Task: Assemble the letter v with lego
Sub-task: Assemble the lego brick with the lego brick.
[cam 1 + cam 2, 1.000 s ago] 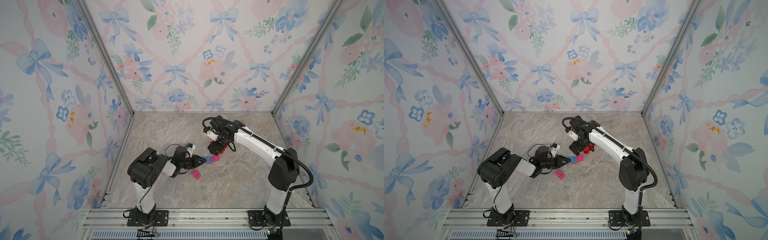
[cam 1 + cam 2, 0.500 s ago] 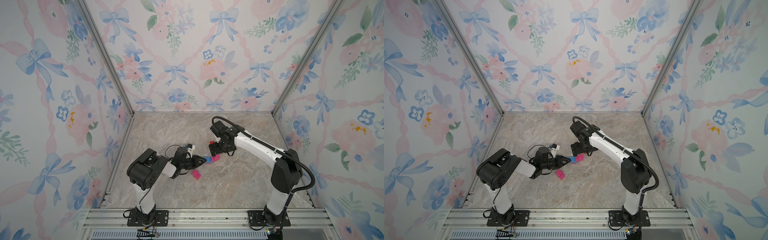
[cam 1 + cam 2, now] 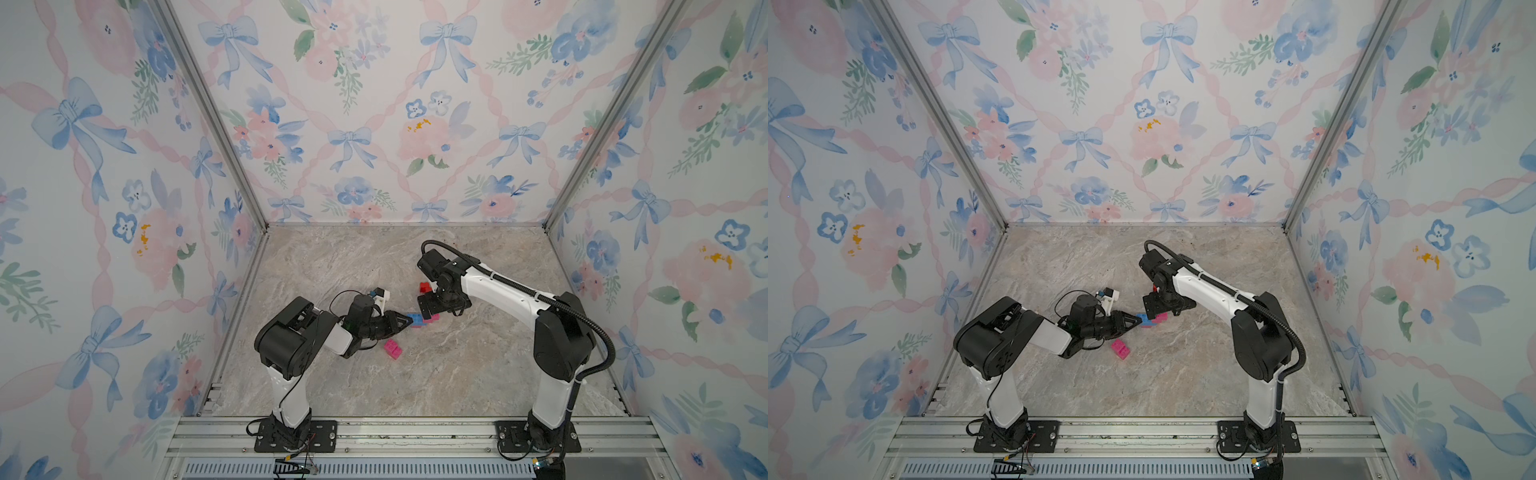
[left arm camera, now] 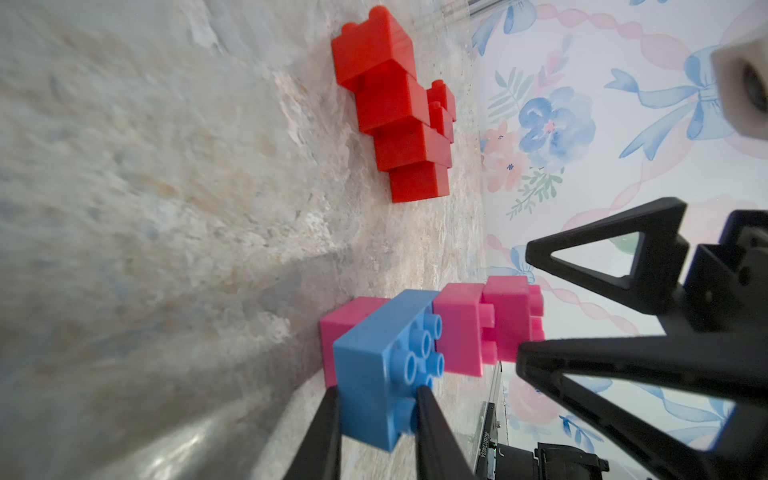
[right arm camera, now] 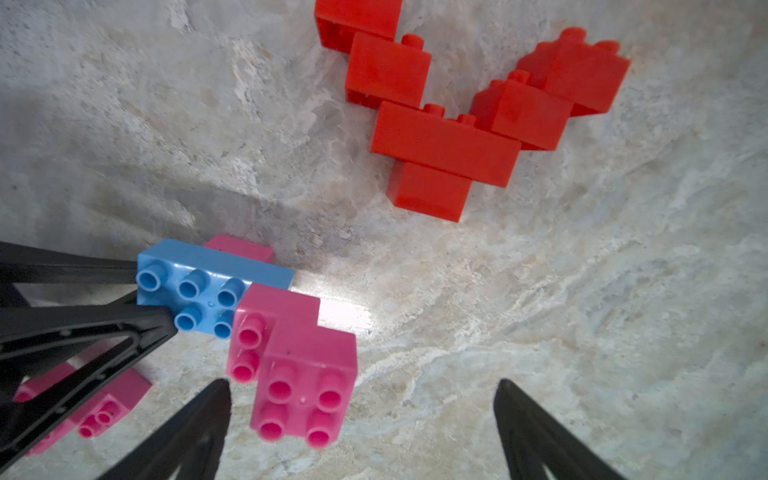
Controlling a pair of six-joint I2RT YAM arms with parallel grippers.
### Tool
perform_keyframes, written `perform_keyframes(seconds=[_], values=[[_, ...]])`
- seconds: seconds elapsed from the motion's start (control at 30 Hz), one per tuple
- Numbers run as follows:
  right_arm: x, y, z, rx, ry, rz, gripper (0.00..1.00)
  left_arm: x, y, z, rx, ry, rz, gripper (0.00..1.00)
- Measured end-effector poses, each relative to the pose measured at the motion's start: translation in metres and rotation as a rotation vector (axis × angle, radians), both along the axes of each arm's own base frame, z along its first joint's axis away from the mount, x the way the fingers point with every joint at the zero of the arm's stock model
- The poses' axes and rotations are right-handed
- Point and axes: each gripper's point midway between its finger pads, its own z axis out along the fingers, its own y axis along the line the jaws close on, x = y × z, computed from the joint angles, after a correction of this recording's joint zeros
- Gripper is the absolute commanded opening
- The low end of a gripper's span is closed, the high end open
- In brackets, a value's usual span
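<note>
Right wrist: spread fingers (image 5: 203, 415) flank pink brick (image 5: 305, 386), bare table (image 5: 540, 291) beside.

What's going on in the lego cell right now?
The left gripper is shut on the blue brick, which is joined to pink bricks stepping away from it on the table. The right gripper is open, poised at the outermost pink brick without gripping it. A red V-shaped build lies apart, farther back, and a loose pink pair sits near the left arm.
</note>
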Motion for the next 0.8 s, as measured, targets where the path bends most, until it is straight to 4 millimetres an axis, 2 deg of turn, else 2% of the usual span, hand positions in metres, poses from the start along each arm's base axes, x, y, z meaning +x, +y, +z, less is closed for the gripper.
perform_keyframes(seconds=[0.27,0.5,0.6,0.7,0.8], values=[[0.003,0.004,-0.012,-0.002,0.012,0.000,0.99,0.001,0.000,0.000,-0.002,-0.005,0.002,0.01],[0.005,0.003,-0.010,0.010,-0.006,-0.003,0.97,0.001,0.000,0.000,-0.002,-0.006,0.003,0.01],[0.002,-0.002,-0.002,0.073,-0.048,-0.031,0.97,0.001,0.000,0.000,-0.002,-0.006,0.003,0.03],[-0.001,-0.013,0.015,0.233,-0.080,-0.116,0.97,0.001,0.000,0.000,-0.003,-0.007,0.002,0.09],[0.007,-0.021,0.030,0.380,-0.099,-0.204,0.97,0.001,0.000,0.000,-0.005,-0.009,0.002,0.15]])
